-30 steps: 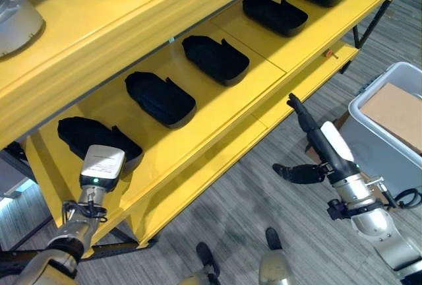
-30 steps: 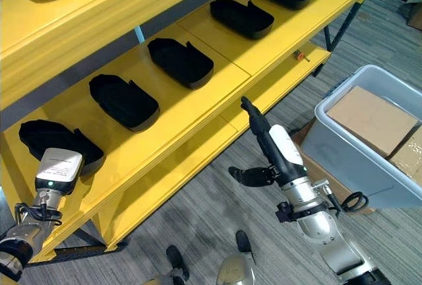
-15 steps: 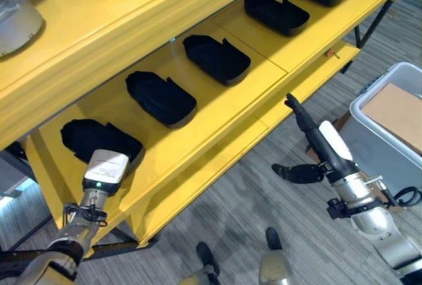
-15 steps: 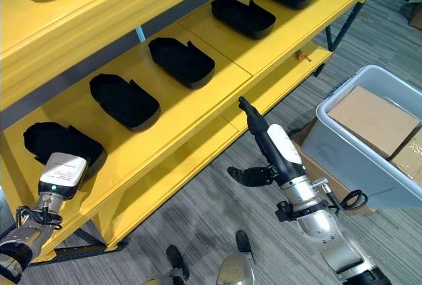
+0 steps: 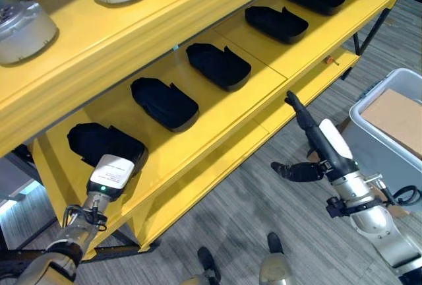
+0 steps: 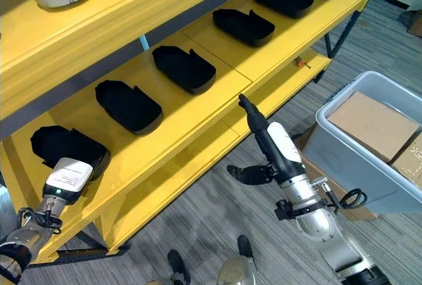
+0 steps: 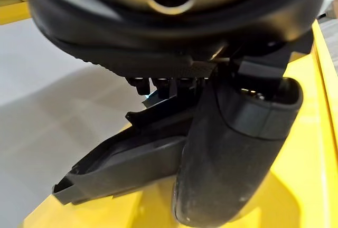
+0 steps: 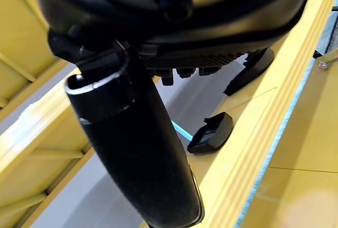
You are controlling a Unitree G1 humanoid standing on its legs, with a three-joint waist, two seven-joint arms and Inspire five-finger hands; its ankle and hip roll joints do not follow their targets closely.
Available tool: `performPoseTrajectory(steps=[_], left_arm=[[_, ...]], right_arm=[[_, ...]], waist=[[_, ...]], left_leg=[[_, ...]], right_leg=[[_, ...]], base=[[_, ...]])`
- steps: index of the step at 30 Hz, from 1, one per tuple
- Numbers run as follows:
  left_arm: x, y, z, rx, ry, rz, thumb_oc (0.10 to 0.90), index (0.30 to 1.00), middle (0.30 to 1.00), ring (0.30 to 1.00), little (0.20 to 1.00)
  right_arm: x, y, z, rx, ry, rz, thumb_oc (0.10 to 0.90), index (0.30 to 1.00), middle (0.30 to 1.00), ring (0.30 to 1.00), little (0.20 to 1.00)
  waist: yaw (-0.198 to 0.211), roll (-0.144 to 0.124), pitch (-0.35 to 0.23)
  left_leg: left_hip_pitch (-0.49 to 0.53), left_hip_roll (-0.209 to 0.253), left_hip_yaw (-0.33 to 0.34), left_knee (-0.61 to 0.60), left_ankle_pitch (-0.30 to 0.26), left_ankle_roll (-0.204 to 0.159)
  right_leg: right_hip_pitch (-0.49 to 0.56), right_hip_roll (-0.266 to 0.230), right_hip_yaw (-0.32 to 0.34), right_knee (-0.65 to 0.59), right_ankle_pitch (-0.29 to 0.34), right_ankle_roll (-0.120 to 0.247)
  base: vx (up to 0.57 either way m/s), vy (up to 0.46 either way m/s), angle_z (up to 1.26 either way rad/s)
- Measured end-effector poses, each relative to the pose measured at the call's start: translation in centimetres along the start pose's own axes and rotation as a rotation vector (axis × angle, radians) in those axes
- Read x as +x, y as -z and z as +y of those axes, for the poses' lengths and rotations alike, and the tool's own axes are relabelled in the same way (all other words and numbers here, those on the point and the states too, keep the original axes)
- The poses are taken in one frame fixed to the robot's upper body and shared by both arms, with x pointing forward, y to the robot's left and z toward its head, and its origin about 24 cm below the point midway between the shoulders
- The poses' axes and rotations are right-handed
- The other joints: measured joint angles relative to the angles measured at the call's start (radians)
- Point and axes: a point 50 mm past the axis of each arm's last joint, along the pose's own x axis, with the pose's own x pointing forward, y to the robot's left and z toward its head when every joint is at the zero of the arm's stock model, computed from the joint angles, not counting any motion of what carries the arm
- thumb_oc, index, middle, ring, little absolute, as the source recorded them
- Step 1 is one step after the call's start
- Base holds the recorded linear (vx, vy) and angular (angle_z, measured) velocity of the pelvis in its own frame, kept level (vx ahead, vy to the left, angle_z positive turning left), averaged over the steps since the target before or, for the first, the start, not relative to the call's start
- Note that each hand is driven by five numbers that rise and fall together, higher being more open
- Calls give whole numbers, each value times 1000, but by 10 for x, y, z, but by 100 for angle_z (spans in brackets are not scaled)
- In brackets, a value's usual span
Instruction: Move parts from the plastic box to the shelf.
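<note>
— Where's the head pair looking?
— Down from above, both eyes sharing the yellow shelf [image 5: 217, 117] and floor.
— The wrist cameras?
— Pressed close behind each hand, facing along it toward that shelf.

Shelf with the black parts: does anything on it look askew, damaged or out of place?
Nothing stands out. The black parts lie evenly spaced in one row along the yellow shelf, all angled alike. The left hand is at the nearest part; the right hand hangs open, holding nothing.

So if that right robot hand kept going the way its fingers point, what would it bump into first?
Probably the front edge of the yellow shelf; the right robot hand points up at it, though depth is hard to judge.
</note>
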Motion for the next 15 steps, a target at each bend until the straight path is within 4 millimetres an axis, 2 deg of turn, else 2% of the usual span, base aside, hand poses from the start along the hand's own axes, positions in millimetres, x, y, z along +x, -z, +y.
performPoseTrajectory(steps=[8, 15], left_arm=[[-6, 1, -9, 15, 82, -2, 900, 1000, 1000, 1000, 1000], [-13, -3, -15, 22, 140, -48, 900, 1000, 1000, 1000, 1000]], right_arm=[[0, 1, 1, 0, 5, 11, 900, 1000, 1000, 1000, 1000], [0, 3, 3, 1, 10, 36, 900, 1000, 1000, 1000, 1000]], waist=[[5, 3, -6], [29, 4, -49]], left_leg=[[12, 3, -2, 0, 1, -3], [9, 11, -3, 0, 4, -8]], right_leg=[[11, 1, -13, 3, 5, -5], [9, 9, -17, 6, 6, -7]], base=[[1, -2, 1], [-5, -19, 1]])
